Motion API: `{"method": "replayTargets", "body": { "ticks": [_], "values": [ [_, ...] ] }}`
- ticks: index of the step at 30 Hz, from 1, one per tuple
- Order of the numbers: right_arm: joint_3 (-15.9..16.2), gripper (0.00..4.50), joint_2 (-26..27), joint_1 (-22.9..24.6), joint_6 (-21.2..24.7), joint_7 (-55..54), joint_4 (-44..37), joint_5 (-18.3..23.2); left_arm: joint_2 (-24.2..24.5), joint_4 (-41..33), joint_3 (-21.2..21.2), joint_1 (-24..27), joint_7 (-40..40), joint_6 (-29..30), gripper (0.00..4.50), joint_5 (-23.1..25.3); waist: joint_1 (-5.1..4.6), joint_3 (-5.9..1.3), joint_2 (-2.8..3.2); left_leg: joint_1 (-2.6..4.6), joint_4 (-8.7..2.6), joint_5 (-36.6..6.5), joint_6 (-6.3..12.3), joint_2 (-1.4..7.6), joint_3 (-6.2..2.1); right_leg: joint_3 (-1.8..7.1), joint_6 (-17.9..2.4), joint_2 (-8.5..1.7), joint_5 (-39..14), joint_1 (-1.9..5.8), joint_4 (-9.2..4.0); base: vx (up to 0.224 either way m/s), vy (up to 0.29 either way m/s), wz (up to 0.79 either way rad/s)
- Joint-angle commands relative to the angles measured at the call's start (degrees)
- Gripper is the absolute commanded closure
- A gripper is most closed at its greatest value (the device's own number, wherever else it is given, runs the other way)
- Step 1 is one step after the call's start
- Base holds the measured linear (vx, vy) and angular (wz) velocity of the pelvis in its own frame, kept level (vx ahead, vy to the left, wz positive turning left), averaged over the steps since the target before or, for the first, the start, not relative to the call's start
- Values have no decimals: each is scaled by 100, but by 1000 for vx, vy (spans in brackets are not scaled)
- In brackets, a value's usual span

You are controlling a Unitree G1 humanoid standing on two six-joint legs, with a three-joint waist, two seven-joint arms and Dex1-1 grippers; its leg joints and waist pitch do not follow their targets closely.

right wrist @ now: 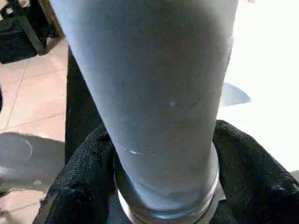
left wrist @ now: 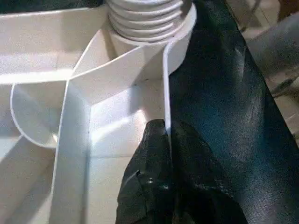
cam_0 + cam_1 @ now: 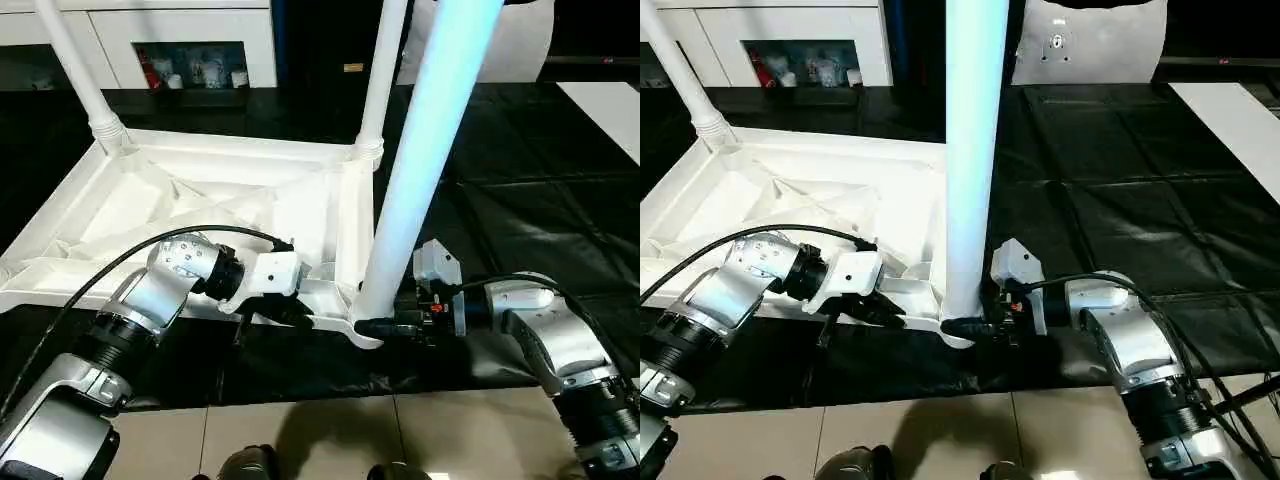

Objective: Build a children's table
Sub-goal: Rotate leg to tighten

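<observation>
The children's table top (image 3: 200,190) lies upside down on the black padded surface (image 3: 520,220), ribbed underside up. Two white legs (image 3: 75,70) (image 3: 383,70) stand in its far corner sockets. A third leg (image 3: 420,170) stands upright in the near right corner socket. My left gripper (image 3: 300,318) is shut on the top's thin near rim wall (image 2: 164,93), just left of that socket. My right gripper (image 3: 375,327) reaches in from the right at the third leg's base. Its black fingers (image 1: 79,177) press against both sides of the leg (image 1: 159,93).
Tiled floor (image 3: 330,430) begins right at the pad's near edge, under my forearms. A white cabinet (image 3: 180,25) with small items in a niche stands at the back. A white panel (image 3: 610,110) lies at the far right of the pad.
</observation>
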Motion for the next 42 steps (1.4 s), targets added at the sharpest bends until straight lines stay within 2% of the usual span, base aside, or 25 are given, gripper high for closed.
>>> {"method": "replayTargets", "body": {
  "ticks": [1,2,3,4,7,8,10,12,13,15,17,19,22,25,26,27,28,29,32,33,35,36,37,39,42],
  "values": [
    [193,176,148,101,175,-188,-112,-63,-116,-155,77,-51,317,203,450,20,-21,-412,-24,223,-335,-1213,290,325,-131,171,-1530,-422,-625,136,-406,0,0,0],
    [169,176,240,119,291,-373,-121,-68,-170,-216,130,-39,431,362,450,-12,-36,-399,-34,218,-345,-1332,237,319,-136,177,-1488,-432,-854,140,-427,0,0,0],
    [78,176,521,121,492,-908,-100,-109,-334,-346,239,-28,727,718,450,-62,-46,-389,-28,231,-359,-1436,177,324,-139,185,-1439,-431,-1059,123,-446,0,0,0],
    [66,176,558,121,519,-978,-97,-114,-355,-362,253,-27,766,764,450,-68,-61,-383,-9,238,-372,-1474,126,328,-144,188,-1433,-433,-1142,111,-442,0,0,0],
    [-288,176,1516,45,1039,-2544,-3,-129,-961,-718,532,-3,1814,1843,450,-80,-151,-368,-15,251,-412,-1868,-194,305,-191,185,-1289,-443,-1818,69,-485,0,0,0],
    [-290,176,1523,45,1043,-2553,-2,-129,-965,-720,534,-3,1821,1850,450,-79,-192,-369,-15,228,-424,-1843,-219,305,-204,189,-1218,-440,-1804,77,-487,0,0,0],
    [-415,176,1781,-12,1156,-2918,47,-85,-1136,-762,575,-5,2110,2015,450,-24,-229,-387,0,213,-431,-1713,-181,305,-197,191,-1185,-414,-1447,92,-477,0,0,0],
    [-534,176,2351,-244,1157,-3787,304,-242,-1688,-788,664,-39,2935,2351,450,159,-258,-409,-19,217,-398,-1596,-131,279,-179,186,-1280,-410,-1136,81,-479,0,0,0],
    [-534,176,2351,-244,1157,-3787,304,-242,-1688,-788,664,-39,2935,2351,450,159,-261,-418,-32,207,-387,-1513,-102,277,-174,191,-1287,-416,-1045,102,-473,0,0,0],
    [-541,176,2608,-385,1044,-4180,503,-373,-1955,-740,649,-78,3325,2432,450,299,-281,-436,-30,174,-344,-1173,62,254,-157,192,-1315,-410,-687,131,-469,0,0,0],
    [-561,121,2761,-497,829,-4373,669,-453,-2155,-715,583,-114,3599,2423,450,422,-266,-446,-28,165,-324,-975,188,250,-148,191,-1317,-407,-384,147,-456,0,0,0],
    [-658,105,2810,-521,780,-4473,701,-460,-2199,-758,565,-108,3647,2469,450,459,-256,-452,-32,161,-316,-886,296,256,-145,186,-1323,-401,-200,160,-441,0,0,0],
    [-824,61,2662,-425,755,-4386,609,-396,-2024,-833,517,-70,3505,2433,450,508,-242,-451,-15,162,-317,-816,386,265,-149,177,-1357,-393,-58,163,-428,0,0,0],
    [-924,52,2447,-273,712,-4216,483,-363,-1788,-847,501,-32,3323,2342,450,525,-243,-438,-11,177,-338,-1018,328,279,-154,173,-1336,-386,-272,155,-443,0,0,0],
    [-937,24,2286,-176,665,-4049,389,-357,-1649,-839,492,-14,3188,2255,450,528,-237,-436,-8,180,-340,-1048,316,279,-153,174,-1334,-389,-311,155,-449,0,0,0],
    [-937,24,2286,-176,665,-4049,389,-357,-1649,-839,492,-14,3188,2255,450,528,-227,-442,-16,178,-332,-1059,308,274,-150,179,-1308,-391,-322,169,-452,0,0,0],
    [-937,9,2286,-176,665,-4049,389,-357,-1649,-839,492,-14,3188,2255,450,528,-226,-445,-15,174,-330,-1034,306,278,-149,185,-1309,-398,-281,169,-443,0,0,0],
    [-952,4,1883,-7,514,-3542,210,-293,-1350,-829,471,39,2820,2013,450,507,-206,-460,0,178,-316,-963,355,278,-147,184,-1297,-391,-111,183,-444,0,0,0],
    [-960,2,1633,54,411,-3220,132,-244,-1174,-832,439,78,2546,1796,450,477,-193,-467,-4,159,-296,-826,434,275,-139,179,-1384,-386,201,183,-396,0,0,0],
    [-910,2,1165,88,258,-2582,67,-181,-871,-828,339,150,2031,1494,450,432,-172,-473,8,164,-295,-812,426,275,-150,172,-1389,-393,175,200,-404,0,0,0],
    [-849,2,908,95,202,-2191,29,-152,-719,-802,277,182,1745,1275,450,400,-152,-469,5,169,-288,-900,446,285,-140,175,-1393,-388,119,200,-406,0,0,0],
    [-758,2,632,98,161,-1750,-23,-139,-573,-756,220,215,1380,940,450,310,-150,-474,10,172,-286,-945,454,288,-143,170,-1420,-387,80,196,-404,0,0,0],
    [-758,2,632,98,161,-1750,-23,-139,-573,-756,220,215,1380,940,450,310,-146,-472,7,171,-284,-940,461,290,-142,170,-1428,-385,78,194,-403,0,0,0],
    [-498,2,198,97,-63,-975,-101,-192,-347,-584,69,163,941,604,450,260,-127,-475,22,193,-288,-969,441,302,-135,162,-1467,-374,39,170,-393,0,0,0],
    [-368,2,6,90,-256,-601,-111,-199,-258,-521,1,132,655,465,450,178,-41,-475,25,222,-286,-1075,401,332,-118,168,-1521,-391,-51,147,-381,0,0,0]
  ]
}}
